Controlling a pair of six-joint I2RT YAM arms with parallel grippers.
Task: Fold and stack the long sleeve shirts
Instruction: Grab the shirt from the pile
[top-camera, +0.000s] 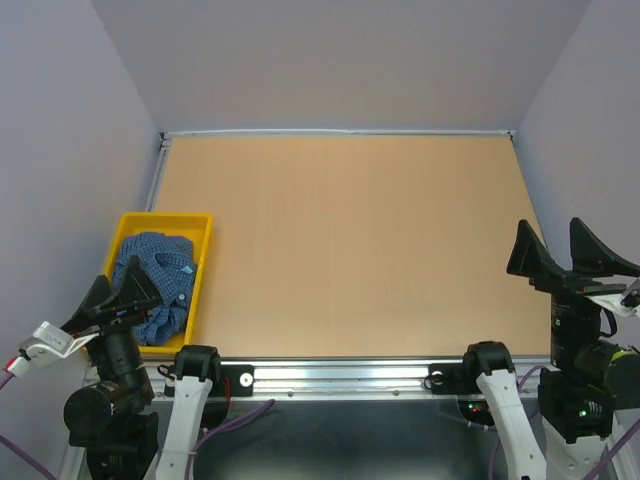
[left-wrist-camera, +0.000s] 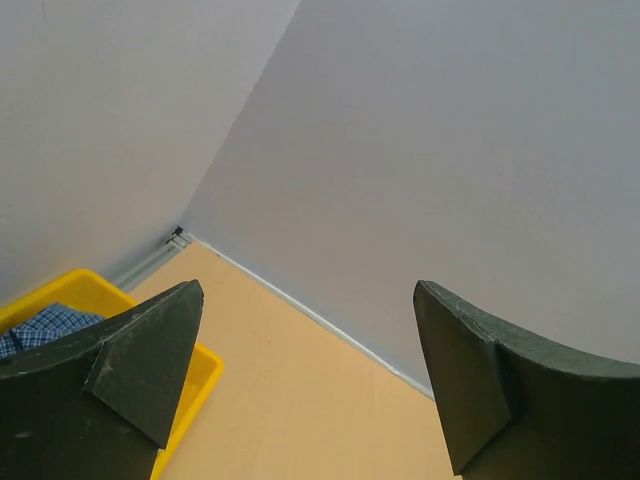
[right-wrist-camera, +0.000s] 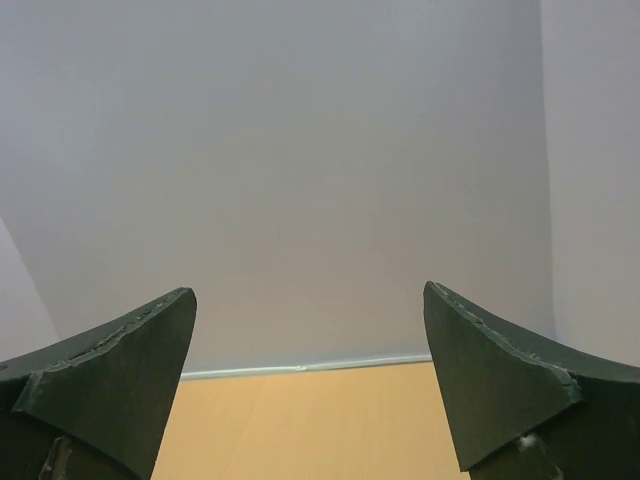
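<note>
Top view: blue checked shirt (top-camera: 155, 275) bunched up inside the yellow bin (top-camera: 205, 260). Left gripper (top-camera: 118, 292) sits over the bin's near corner, right gripper (top-camera: 565, 245) far across from the bin, both spread wide. Left wrist: shirt in the bin beside the left finger. Right wrist: fingers wide apart.

The yellow bin (top-camera: 204, 262) blocks the desk's (top-camera: 350, 250) near-left corner. Its rim rings the crumpled blue shirt (top-camera: 155, 278), so the way in is from above. The left tool (top-camera: 120, 290) hangs over the bin's near end and the right tool (top-camera: 551, 232) over the near-right edge, both with jaws spread wide. Between them the wood lies open. Walls (top-camera: 350, 60) close the left, far and right edges.
</note>
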